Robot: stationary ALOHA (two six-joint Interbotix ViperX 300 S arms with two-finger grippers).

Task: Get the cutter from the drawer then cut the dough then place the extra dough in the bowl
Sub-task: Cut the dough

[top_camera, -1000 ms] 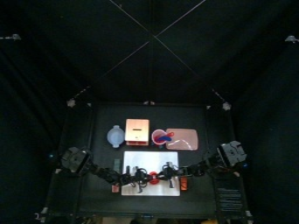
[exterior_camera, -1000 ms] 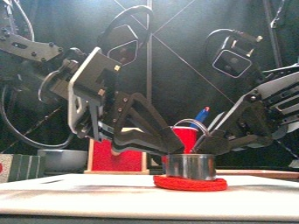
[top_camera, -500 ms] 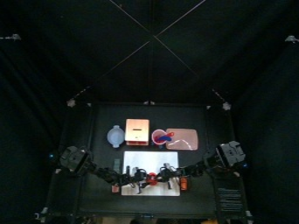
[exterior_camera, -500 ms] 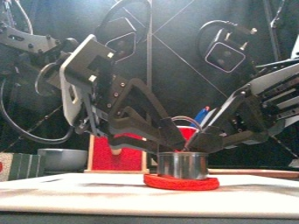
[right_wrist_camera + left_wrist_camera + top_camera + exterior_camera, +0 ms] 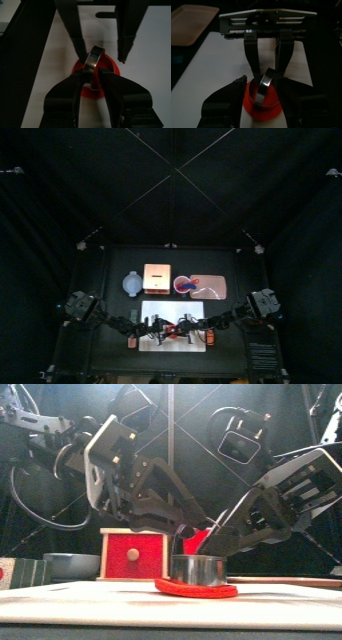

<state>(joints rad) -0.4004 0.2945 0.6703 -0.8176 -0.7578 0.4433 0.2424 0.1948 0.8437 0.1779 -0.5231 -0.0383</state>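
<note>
The round metal cutter [image 5: 198,567] stands on the flat red dough [image 5: 197,589] on the white cutting board [image 5: 67,592], near the front of the table. My right gripper [image 5: 93,70] comes in from the right and is shut on the cutter [image 5: 95,56], which the wrist views show edge-on and tilted. My left gripper [image 5: 264,81] faces it from the left and is open, with a jaw on either side of the dough [image 5: 261,104]. In the top view both grippers, left [image 5: 163,333] and right [image 5: 193,333], meet over the board [image 5: 174,313].
Behind the board stand the wooden box [image 5: 134,554] with its red drawer front, the blue-grey bowl [image 5: 131,282] at the back left, and the pink tray [image 5: 207,285] with the red cup [image 5: 186,284] at the back right.
Cutter and dough have slid a little to the left in the front view, and the dough now lies slightly tilted. Both arms have shifted with them.
</note>
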